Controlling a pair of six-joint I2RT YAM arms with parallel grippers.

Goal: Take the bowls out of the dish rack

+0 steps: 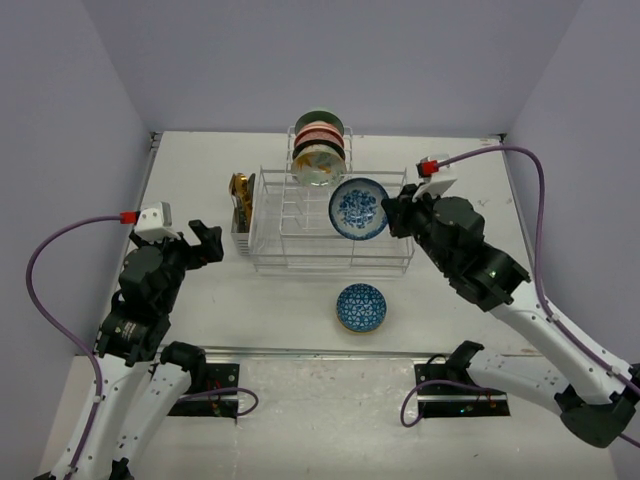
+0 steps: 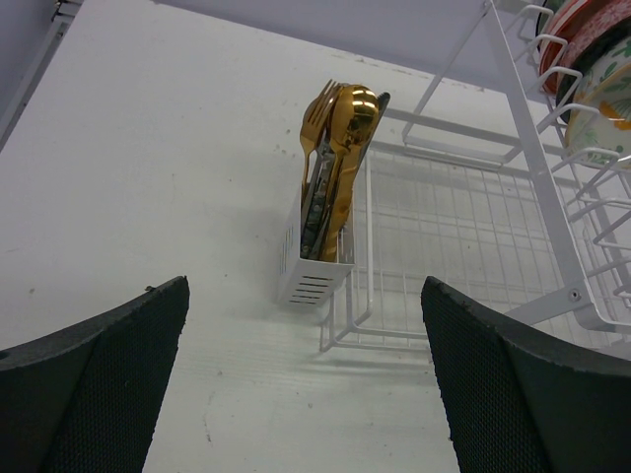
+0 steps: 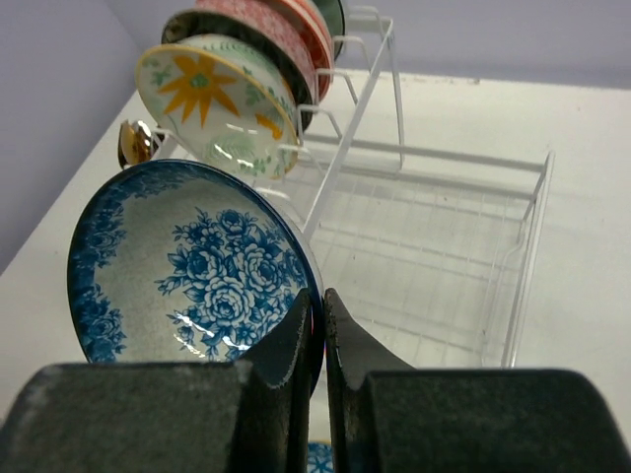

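My right pincer [image 3: 317, 330] grips the blue flowered bowl [image 3: 197, 266] by its rim above the rack [image 1: 330, 268], right side. One unloaded bowl [image 1: 361, 307] sits near on the table [image 1: 270, 300]; stacked bowls [image 1: 319, 150] remain far. My left pincer [image 1: 207, 240] is wide, empty.

A robotics lab cell: white table [image 1: 260, 310] boxed by plain lavender walls [image 1: 330, 60], left arm [image 1: 145, 295] and right arm [image 1: 480, 265] bolted on.

Plain lavender-grey walls [image 1: 330, 60] on three sides of a white tabletop [image 1: 270, 300], evenly lit
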